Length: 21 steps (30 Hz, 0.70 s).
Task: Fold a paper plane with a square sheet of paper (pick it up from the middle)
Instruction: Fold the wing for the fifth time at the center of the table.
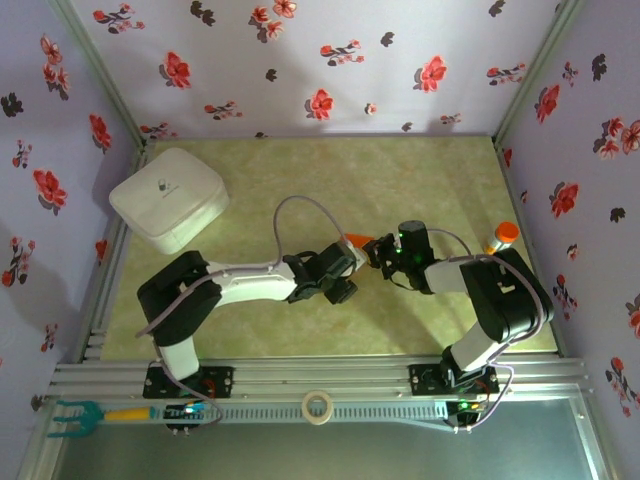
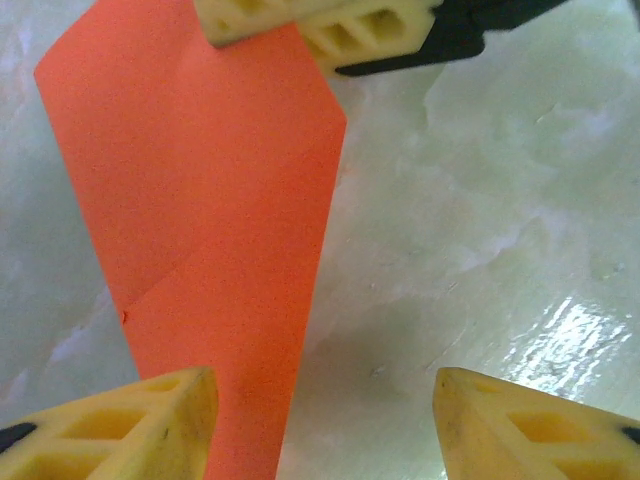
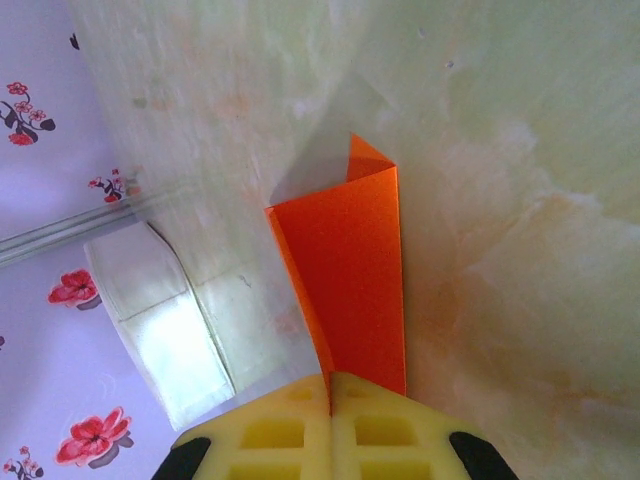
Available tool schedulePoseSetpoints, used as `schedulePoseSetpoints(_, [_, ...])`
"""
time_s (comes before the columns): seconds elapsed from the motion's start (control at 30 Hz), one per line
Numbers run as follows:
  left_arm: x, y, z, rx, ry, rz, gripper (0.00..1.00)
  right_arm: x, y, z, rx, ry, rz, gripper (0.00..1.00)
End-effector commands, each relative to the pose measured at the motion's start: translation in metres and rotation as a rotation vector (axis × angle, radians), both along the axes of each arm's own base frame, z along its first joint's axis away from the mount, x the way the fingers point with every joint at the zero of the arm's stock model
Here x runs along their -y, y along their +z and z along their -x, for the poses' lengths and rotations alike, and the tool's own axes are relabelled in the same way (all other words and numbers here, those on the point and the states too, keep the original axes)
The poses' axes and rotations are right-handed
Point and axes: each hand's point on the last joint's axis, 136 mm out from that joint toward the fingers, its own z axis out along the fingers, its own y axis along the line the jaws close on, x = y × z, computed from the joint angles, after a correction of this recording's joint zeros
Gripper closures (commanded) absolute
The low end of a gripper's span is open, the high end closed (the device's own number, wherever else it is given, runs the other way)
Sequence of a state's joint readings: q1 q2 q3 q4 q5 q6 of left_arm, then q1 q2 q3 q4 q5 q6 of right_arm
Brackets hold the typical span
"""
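I see my right gripper (image 3: pixel 332 385) clamped on the folded orange paper (image 3: pixel 350 280), while my left gripper (image 2: pixel 322 380) gapes wide, the paper beside one finger.

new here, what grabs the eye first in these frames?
The bright orange paper, folded to a narrow wedge, is held mid-table between the two arms. The right end effector is shut on one end of it, and the left end effector stands open at the other end. Next come the white box at the table's far left and the red-flowered walls around it.
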State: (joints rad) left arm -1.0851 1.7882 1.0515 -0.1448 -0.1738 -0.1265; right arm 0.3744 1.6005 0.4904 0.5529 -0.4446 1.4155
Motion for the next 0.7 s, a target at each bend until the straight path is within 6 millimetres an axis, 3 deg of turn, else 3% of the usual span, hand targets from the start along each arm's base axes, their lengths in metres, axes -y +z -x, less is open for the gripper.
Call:
schedulePoseSetpoints(0.0, [-0.0030,-0.0057,-0.0028,0.020,0.001,-0.065,0.43,-0.0021,0.0093,-0.0020,0.020,-0.006,-0.004,1.00])
schedulePoseSetpoints(0.57, [-0.0043,-0.0107,-0.0026,0.017,0.002,-0.099,0.62,-0.0016,0.0100,-0.0006,0.021,-0.003,0.000,1.00])
schedulePoseSetpoints(0.67, [-0.0057,-0.0110,-0.0029,0.019,0.006,-0.105,0.61,-0.0018,0.0104,-0.0006,0.022,-0.003,-0.001,1.00])
